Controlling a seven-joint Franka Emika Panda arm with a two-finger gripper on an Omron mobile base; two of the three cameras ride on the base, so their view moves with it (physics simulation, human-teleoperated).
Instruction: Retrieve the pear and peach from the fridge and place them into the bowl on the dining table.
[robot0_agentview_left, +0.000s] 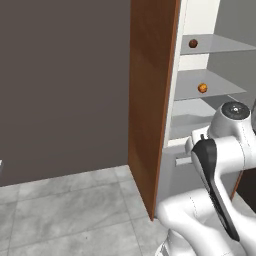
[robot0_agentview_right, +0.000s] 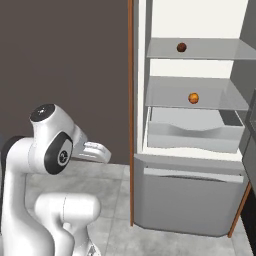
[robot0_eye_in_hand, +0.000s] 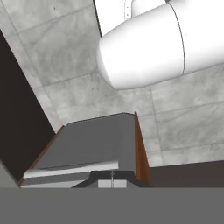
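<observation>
My arm (robot0_agentview_right: 55, 150) is glossy white, built of rounded, bulging segments. Dark round caps mark my joints, and a black strip runs along one link.

Dark wall (robot0_agentview_left: 60, 85) (grey-tiled floor (robot0_agentview_left: 65, 215))

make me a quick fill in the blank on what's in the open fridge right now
1. The fridge stands with its door ____.
2. The dark reddish fruit sits on the ____ of the two grey shelves.
3. The orange fruit lies on the shelf directly ____ the dark reddish one.
4. Below the shelves, the pale drawer holds ____ fruit.

Missing words: open; upper; below; no
</observation>
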